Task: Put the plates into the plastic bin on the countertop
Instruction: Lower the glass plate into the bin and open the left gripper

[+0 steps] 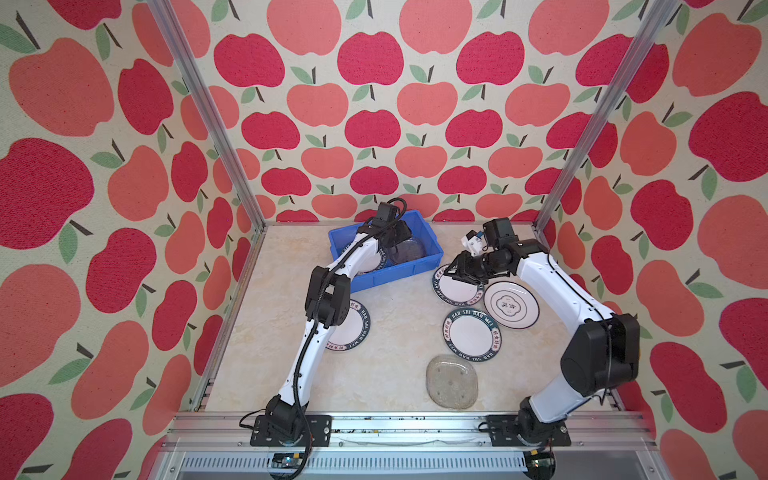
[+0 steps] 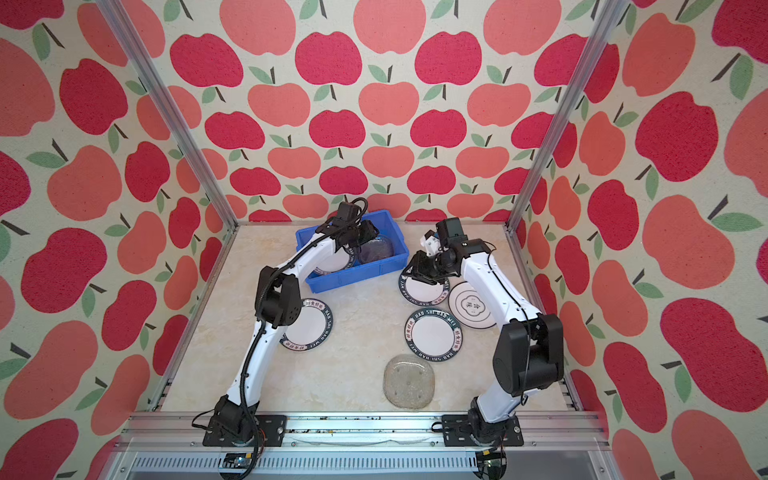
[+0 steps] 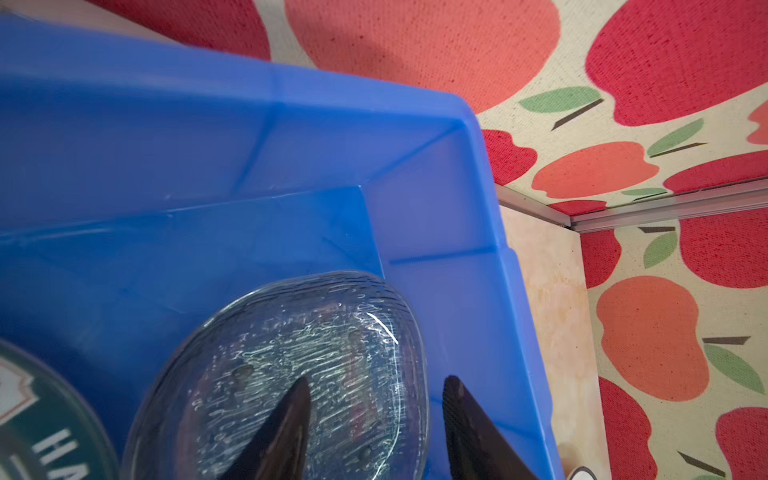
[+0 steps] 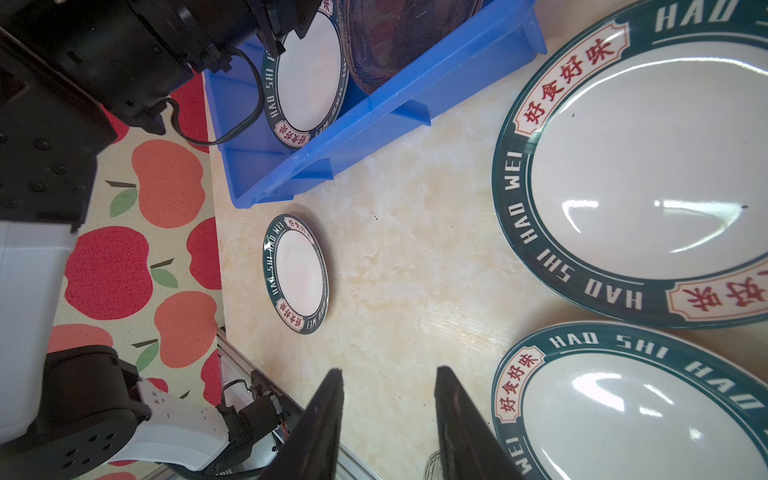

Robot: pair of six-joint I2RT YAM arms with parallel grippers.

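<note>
A green-rimmed plate (image 1: 353, 332) lies flat on the countertop (image 1: 395, 320) at the left, half hidden under the left arm's elbow. Behind it the blue bin (image 1: 403, 276) sits askew near the back wall. It holds a second green-rimmed plate (image 4: 309, 70) and, beside that, a clear glass plate (image 3: 270, 340) in the corner. The left gripper (image 3: 378, 384) hangs inside the bin with its fingers spread astride that glass plate's edge, a sliver of blue showing between rim and outer finger, so nothing is clamped. The bin floor past the glass plate is bare.

The middle of the countertop is open. Near the front frame lies a loose glass plate (image 1: 452, 386), and beyond it a third green-rimmed plate (image 1: 471, 334). The right gripper (image 4: 388, 370) is parted moderately and empty, well above the near rim of a fourth green-rimmed plate (image 1: 457, 291). The emblem plate (image 1: 511, 305) touches or perhaps overlaps that one, close to the right arm.
</note>
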